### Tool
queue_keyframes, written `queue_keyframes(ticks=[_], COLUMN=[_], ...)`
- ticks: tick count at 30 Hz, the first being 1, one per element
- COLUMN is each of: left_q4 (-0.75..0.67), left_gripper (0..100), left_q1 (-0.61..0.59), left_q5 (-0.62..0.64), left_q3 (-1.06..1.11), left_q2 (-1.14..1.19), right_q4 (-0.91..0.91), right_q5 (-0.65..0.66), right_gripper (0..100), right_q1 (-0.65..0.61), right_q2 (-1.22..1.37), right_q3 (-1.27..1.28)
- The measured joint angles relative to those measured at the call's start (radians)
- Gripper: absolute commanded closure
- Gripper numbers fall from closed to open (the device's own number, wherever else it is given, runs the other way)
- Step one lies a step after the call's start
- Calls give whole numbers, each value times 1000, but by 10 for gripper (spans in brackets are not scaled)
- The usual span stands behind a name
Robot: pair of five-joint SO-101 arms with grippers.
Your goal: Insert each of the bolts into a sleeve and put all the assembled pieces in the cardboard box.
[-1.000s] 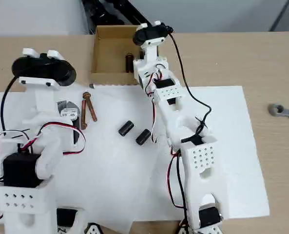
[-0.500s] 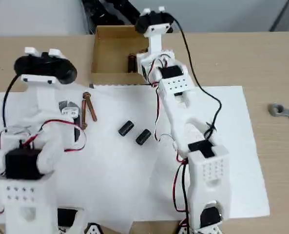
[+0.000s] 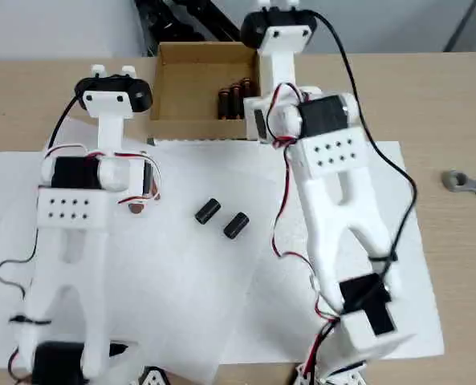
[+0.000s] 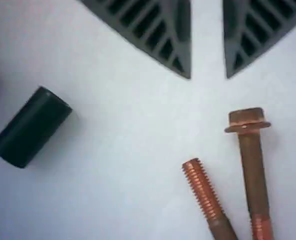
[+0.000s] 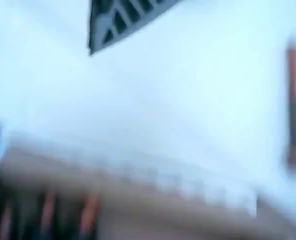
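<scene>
Two copper bolts (image 4: 251,165) lie side by side on the white sheet, just beyond my left gripper (image 4: 206,70), which hovers open over them with nothing in it. A black sleeve (image 4: 30,126) lies off to one side. In the high view the left arm (image 3: 101,172) covers the bolts, and two black sleeves (image 3: 208,211) (image 3: 236,224) lie mid-sheet. The cardboard box (image 3: 164,88) at the back holds dark assembled pieces (image 3: 233,100). My right gripper (image 3: 259,122) sits at the box's near right corner.
The white sheet (image 3: 189,297) covers most of the table in front of the box. A small metal tool (image 3: 465,183) lies on the bare wood at the far right. The right arm (image 3: 342,208) stretches along the sheet's right side.
The left arm has swung forward and now hangs over the bolts. The right arm has shifted right and drawn away from the box, where more assembled pieces now show.
</scene>
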Motion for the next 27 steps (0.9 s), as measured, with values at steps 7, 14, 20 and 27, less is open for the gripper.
queue_keyframes(ticks=[7,14,20,27], left_q4=[2,66,112,115], left_gripper=[957,957,957,954], left_q1=[-114,-110,-103,-98], left_q5=[35,40,41,37], left_q3=[-89,-273,-407,-457], left_q2=[222,445,585,663], right_q4=[219,235,114,-112], right_q5=[0,0,0,23], right_gripper=[832,832,833,833], right_q1=[0,-2,-2,0], right_q2=[-153,-272,-466,-804], right_q3=[-2,167,514,1008])
